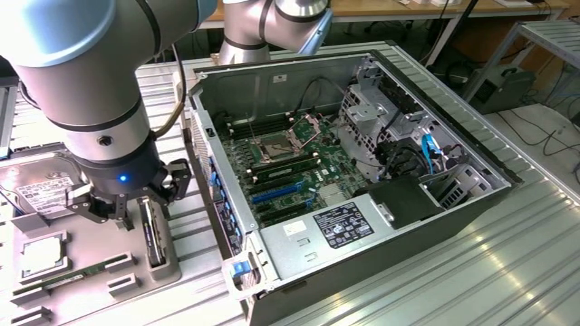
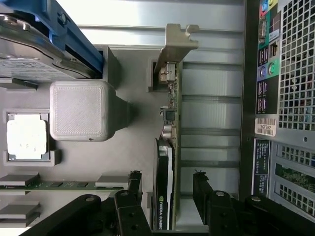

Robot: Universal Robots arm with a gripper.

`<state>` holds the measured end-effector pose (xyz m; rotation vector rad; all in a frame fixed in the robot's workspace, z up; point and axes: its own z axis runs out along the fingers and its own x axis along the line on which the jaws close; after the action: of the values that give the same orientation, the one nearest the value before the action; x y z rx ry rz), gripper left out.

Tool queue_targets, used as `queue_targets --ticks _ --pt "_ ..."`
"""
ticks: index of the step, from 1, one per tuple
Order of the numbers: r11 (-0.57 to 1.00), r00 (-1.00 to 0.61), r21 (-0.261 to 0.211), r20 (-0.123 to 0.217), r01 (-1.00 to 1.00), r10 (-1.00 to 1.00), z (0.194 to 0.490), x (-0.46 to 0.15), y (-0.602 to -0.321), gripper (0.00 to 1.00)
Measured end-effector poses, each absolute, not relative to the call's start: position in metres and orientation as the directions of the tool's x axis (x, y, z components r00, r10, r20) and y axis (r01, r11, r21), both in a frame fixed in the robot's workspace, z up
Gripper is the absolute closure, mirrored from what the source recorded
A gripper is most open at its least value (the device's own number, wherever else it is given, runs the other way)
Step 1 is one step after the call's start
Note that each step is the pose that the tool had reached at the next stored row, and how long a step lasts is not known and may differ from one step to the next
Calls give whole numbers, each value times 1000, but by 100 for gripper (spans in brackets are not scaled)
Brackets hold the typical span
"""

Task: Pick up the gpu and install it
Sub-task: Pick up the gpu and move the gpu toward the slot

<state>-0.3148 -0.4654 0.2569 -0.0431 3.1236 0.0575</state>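
The gpu (image 1: 153, 234) stands on edge in a slot of the grey holder tray (image 1: 95, 251), at the exterior view's left of the open computer case (image 1: 471, 163). In the wrist view the gpu (image 2: 165, 167) shows edge-on, a dark card with a silvery end bracket (image 2: 179, 44). My gripper (image 1: 145, 204) hangs just above it, open. Its black fingers (image 2: 199, 184) stand on either side of the card, and the gripper (image 2: 166, 181) leaves a gap on each side. Nothing is held.
On the tray also lie a hard drive (image 1: 41, 187), a CPU (image 1: 41, 255) and a green memory stick (image 1: 64, 278). The case lies on its side with the motherboard and its blue slots (image 1: 276, 193) exposed. Its rear panel (image 2: 285, 73) runs close beside the gpu.
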Motion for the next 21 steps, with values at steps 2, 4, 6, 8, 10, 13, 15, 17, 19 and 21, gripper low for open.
queue_targets --ticks 2,4,6,8,10,13,15,17,19,21 --pt "999 -999 37 -18 -27 -26 256 -315 -465 46" --pt "999 -1000 37 -18 -26 -26 255 -315 -465 46" --pt "999 -1000 37 -18 -26 -26 254 -315 -465 46" --pt "999 -1000 37 -18 -26 -26 252 -315 -465 46" --pt "999 -1000 37 -18 -26 -26 248 -315 -465 46" --pt "999 -1000 38 -18 -26 -26 229 -315 -465 46" --pt "999 -1000 38 -18 -26 -26 224 -315 -462 46" --pt "999 -1000 38 -18 -26 -26 223 -316 -461 54" --pt "999 -1000 38 -18 -26 -26 223 -316 -461 72" --pt "999 -1000 38 -18 -26 -26 223 -316 -461 72"
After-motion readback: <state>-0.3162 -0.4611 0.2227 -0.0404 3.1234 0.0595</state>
